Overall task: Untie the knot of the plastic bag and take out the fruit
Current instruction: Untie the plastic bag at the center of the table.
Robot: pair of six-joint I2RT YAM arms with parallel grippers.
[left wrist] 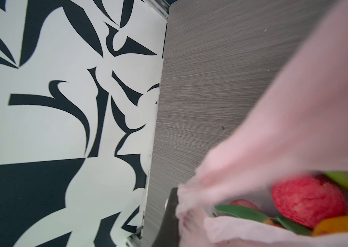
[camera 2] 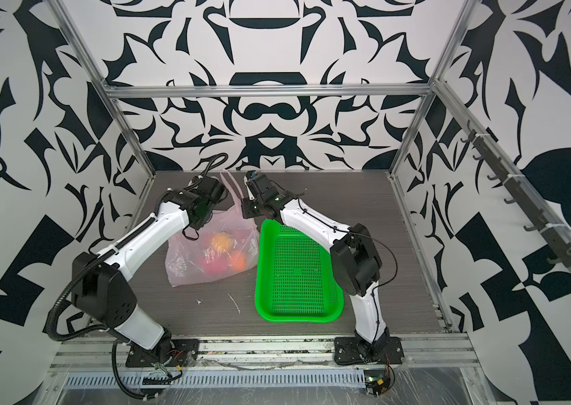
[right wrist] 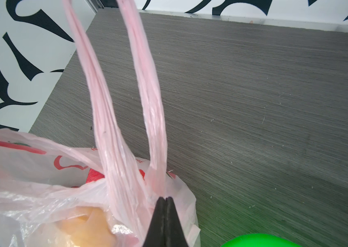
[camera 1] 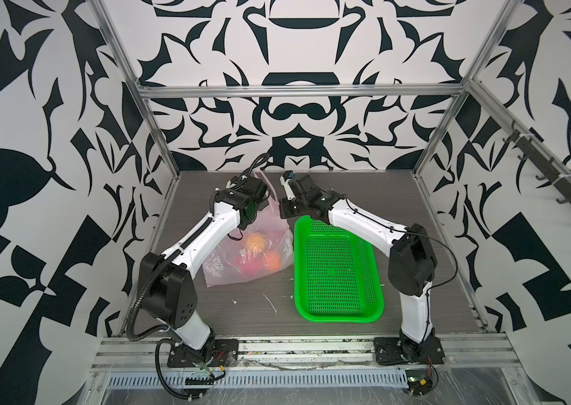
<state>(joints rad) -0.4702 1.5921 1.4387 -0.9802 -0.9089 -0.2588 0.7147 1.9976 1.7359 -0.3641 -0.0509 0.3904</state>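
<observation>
Beside the green basket [camera 1: 336, 266], left gripper [left wrist: 174, 205] and right gripper [right wrist: 165, 200] each clamp the plastic bag [camera 1: 221, 266] holding fruit [camera 1: 259, 256].

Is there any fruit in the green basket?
No, the basket holds nothing, and the fruit sits inside the bag beside it.

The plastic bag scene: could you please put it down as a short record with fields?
plastic bag: lying on the table beside the green basket; mouth gapes in the left wrist view
fruit: inside the bag
handle loop: rising free; no knot in view
left jaws: shut on the bag's rim
right jaws: shut on plastic at the loop's base
green basket: empty
</observation>
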